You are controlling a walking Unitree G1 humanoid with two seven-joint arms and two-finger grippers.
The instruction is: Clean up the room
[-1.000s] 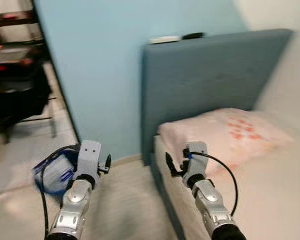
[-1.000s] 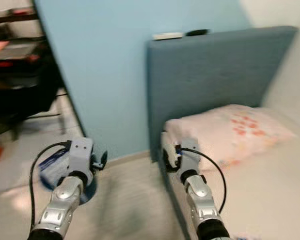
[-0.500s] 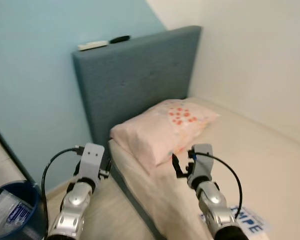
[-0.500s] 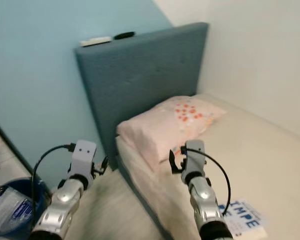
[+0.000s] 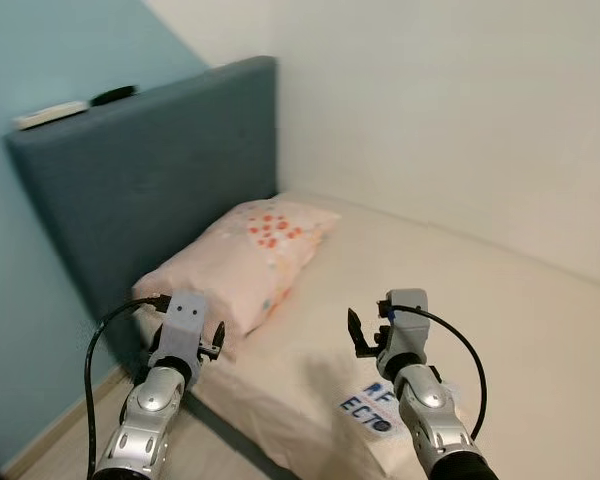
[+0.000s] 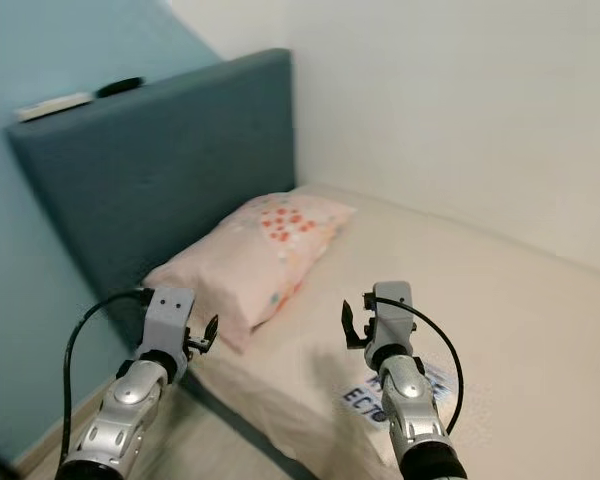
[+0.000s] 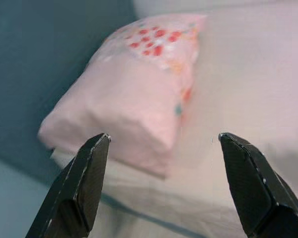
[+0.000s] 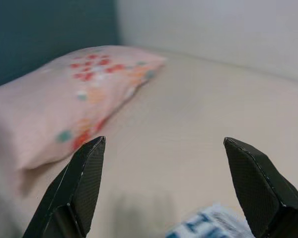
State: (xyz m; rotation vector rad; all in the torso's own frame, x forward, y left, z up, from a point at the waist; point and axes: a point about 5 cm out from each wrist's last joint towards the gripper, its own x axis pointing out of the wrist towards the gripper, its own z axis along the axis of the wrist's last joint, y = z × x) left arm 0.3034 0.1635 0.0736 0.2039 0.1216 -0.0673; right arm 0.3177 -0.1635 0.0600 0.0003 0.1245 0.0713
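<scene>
A white book with blue letters (image 5: 372, 408) lies flat on the beige bed sheet (image 5: 500, 320), close to the bed's near edge. My right gripper (image 5: 366, 328) hovers open just above and behind it; the book's corner (image 8: 214, 223) sits low between the fingers in the right wrist view. A pink pillow with red dots (image 5: 242, 256) rests against the blue-grey headboard (image 5: 130, 190). Over the bed's near corner, beside the pillow's end (image 7: 134, 114), my left gripper (image 5: 214, 338) is open and holds nothing.
A white flat object (image 5: 50, 113) and a black one (image 5: 112, 95) lie on top of the headboard. A light blue wall (image 5: 20, 330) stands to the left, a white wall (image 5: 450, 110) behind the bed. A strip of floor (image 5: 70, 450) runs beside the bed.
The camera has swung to the right: the doorway and the blue bin have left the picture and the bed now lies ahead. Both arms keep the same pose, fingers open.
</scene>
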